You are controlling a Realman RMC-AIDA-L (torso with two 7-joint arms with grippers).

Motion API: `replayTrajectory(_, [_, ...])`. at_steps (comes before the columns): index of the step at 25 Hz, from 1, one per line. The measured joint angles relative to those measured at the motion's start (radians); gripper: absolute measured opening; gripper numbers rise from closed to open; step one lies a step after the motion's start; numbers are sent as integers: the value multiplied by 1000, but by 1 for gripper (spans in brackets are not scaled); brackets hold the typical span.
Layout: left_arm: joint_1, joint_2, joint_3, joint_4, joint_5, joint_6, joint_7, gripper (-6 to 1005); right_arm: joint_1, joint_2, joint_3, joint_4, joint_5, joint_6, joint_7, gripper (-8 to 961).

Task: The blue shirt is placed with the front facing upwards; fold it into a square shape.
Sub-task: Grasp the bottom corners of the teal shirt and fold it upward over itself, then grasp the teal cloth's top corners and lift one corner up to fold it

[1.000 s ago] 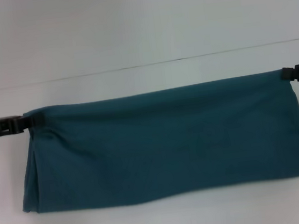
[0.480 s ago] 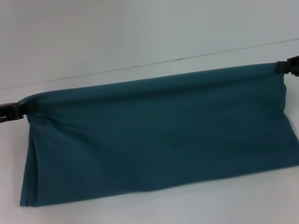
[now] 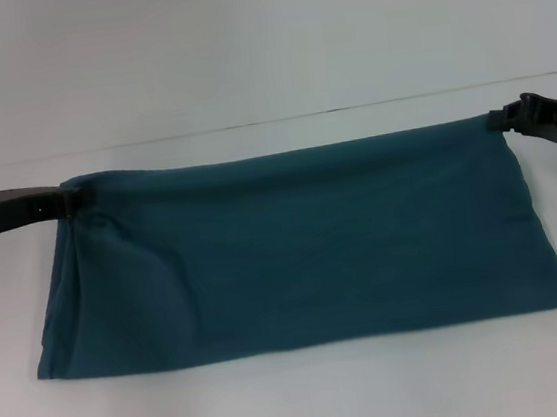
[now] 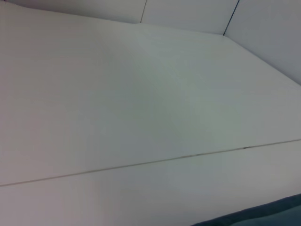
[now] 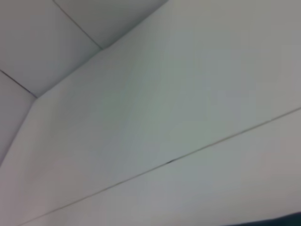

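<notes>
The blue shirt (image 3: 293,247) shows plain teal cloth, folded into a wide band on the white table; no lettering is visible. Its far edge is lifted and stretched taut between the two grippers while the near edge rests on the table. My left gripper (image 3: 68,200) is shut on the far left corner. My right gripper (image 3: 502,121) is shut on the far right corner. In the left wrist view only a sliver of the shirt (image 4: 263,217) shows at the frame's edge; in the right wrist view a dark strip of the shirt (image 5: 287,220) shows.
The white table (image 3: 262,59) stretches beyond the shirt, crossed by a thin dark seam (image 3: 279,120). Both wrist views show the same white surface, its seam (image 4: 141,163), and pale wall panels behind.
Both grippers have carried the shirt's held edge downward and away from me. The cloth has stayed a band of about the same height, and both grippers have drifted slightly toward the middle.
</notes>
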Motion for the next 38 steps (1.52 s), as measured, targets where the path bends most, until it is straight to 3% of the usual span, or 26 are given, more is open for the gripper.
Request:
replayTrajectory(6, [-8,-4,6,36,0,-51,-4,62,33,18,-68,39,0,132,-7,32])
replayTrajectory(11, [6,-45,17,11,0,-128,-3,111,54,39,-116,55,0,249,-16,32])
replayTrajectory(14, [12,-63,21,2,0,-180,-1,140,63,67,-131,52,16,332,-86,170])
replayTrajectory(16, [13,-65,26,2,0,-192,0,221,66,84,-132,49,42,369,-164,247])
replayTrajectory(21, [63,-72,16,-74,-16,-174,-9,409,52,91,-134,24,104,360,-281,425])
replayTrajectory(26, [164,-107,25,-247,-25,-71,-91,541,-48,107,-129,-44,338,232,-480,539])
replayTrajectory(31, [220,-97,54,-345,21,57,-253,730,-142,129,-135,-46,534,111,-660,653])
replayTrajectory(33, [207,-86,55,-343,74,81,-317,821,-159,134,-135,-39,550,86,-698,687])
replayTrajectory(38, [134,-63,56,-294,248,131,-439,874,-174,140,-138,-9,544,51,-756,742])
